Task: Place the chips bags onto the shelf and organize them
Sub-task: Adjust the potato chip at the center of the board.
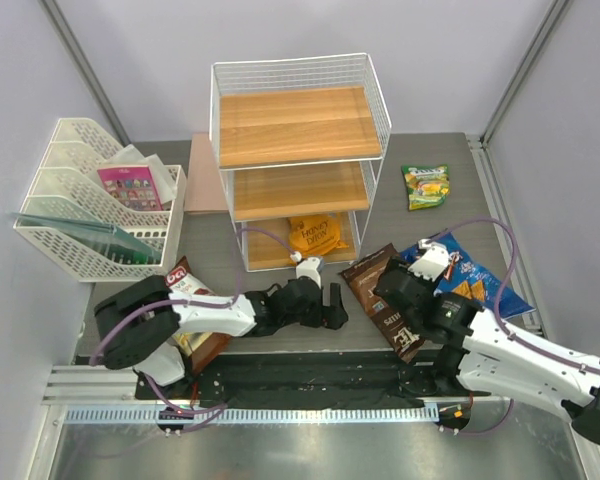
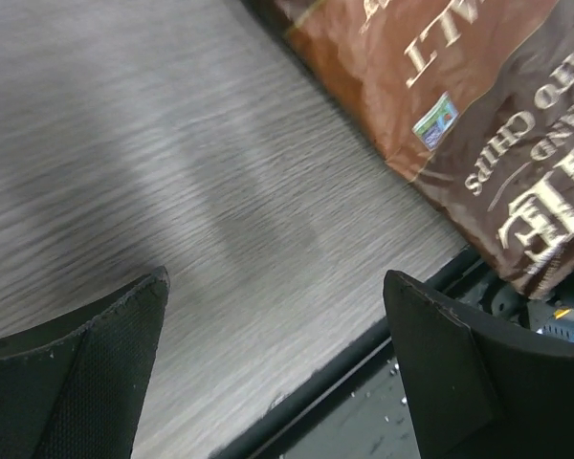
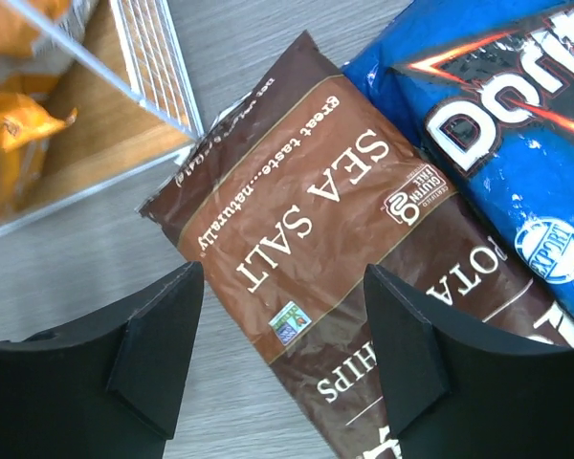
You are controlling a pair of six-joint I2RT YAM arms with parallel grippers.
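The shelf [image 1: 300,150] stands at the back centre, with the orange Honey Dijon bag [image 1: 317,236] on its bottom board. Flat on the table lies the dark brown Sea Salt bag [image 1: 385,305], its right side against the blue Doritos bag [image 1: 475,285]. A green-yellow bag [image 1: 426,186] lies right of the shelf. The brown-white bag with red lettering [image 1: 185,283] lies partly under my left arm. My left gripper [image 2: 275,282] is open over bare table, just left of the Sea Salt bag [image 2: 459,105]. My right gripper [image 3: 284,271] hovers open above the Sea Salt bag [image 3: 316,210], holding nothing.
A white mesh file tray [image 1: 100,215] with a pink card packet [image 1: 132,187] stands at the left. A black rail [image 1: 310,385] runs along the table's near edge. The shelf's wire corner [image 3: 153,67] is close to the Sea Salt bag's top.
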